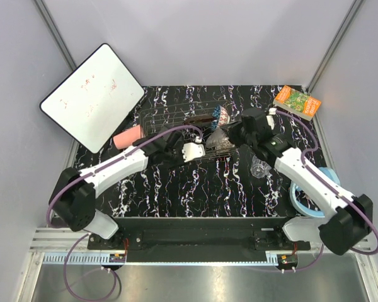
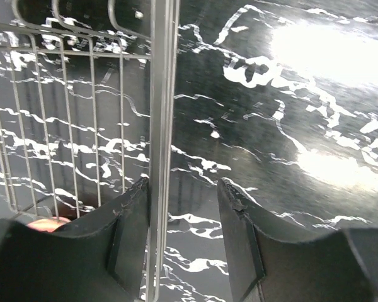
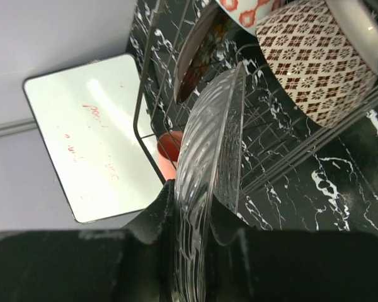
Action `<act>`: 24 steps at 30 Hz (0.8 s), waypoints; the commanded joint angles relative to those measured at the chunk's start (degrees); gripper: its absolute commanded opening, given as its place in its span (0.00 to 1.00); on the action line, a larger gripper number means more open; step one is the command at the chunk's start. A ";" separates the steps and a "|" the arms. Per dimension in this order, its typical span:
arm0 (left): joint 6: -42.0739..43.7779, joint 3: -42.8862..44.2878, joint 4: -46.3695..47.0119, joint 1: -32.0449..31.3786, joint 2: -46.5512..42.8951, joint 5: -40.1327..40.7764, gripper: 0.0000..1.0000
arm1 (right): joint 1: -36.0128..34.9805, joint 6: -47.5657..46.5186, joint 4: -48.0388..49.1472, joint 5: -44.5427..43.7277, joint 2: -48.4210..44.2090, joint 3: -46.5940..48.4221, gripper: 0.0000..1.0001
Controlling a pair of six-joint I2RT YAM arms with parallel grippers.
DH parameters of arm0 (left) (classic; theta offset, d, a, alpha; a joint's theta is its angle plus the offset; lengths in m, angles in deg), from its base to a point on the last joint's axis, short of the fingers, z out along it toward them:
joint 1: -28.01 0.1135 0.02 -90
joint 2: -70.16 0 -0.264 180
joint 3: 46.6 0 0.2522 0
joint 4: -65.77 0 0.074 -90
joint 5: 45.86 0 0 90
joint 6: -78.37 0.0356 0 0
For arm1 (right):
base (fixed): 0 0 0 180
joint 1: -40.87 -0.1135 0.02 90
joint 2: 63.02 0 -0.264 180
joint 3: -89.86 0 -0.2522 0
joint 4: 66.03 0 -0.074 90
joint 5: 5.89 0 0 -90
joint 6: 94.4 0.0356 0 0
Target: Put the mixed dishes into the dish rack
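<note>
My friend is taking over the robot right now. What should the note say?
Left gripper open, straddling the rack's near rim. Right gripper shut on the glass bowl, held on edge above the rack.
Done: plate, beige bowl and another patterned bowl in the rack.
Left: release the glass bowl; load the pink cup, left of the rack, and the small glass, right of it, both on the table.
</note>
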 commanded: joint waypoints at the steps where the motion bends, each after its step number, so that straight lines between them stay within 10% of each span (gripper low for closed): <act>1: -3.91 -3.57 -6.77 -1.58 -2.93 -5.52 0.48 | 0.37 3.99 4.54 8.46 5.33 4.19 0.00; 11: -7.34 -6.83 -7.21 -3.78 -7.60 -8.60 0.48 | -0.07 6.01 5.77 11.11 11.92 7.97 0.00; 18: -9.45 -4.02 -7.56 -3.69 -11.46 -5.09 0.81 | -0.33 6.10 5.51 11.11 14.56 7.54 0.00; 19: -10.32 -2.88 -7.73 -3.61 -11.55 -4.39 0.99 | -0.33 6.54 5.51 11.20 14.65 7.27 0.00; 24: -10.94 -0.42 -8.70 -1.41 -12.43 -4.21 0.99 | -0.42 6.89 4.89 11.46 14.30 4.90 0.00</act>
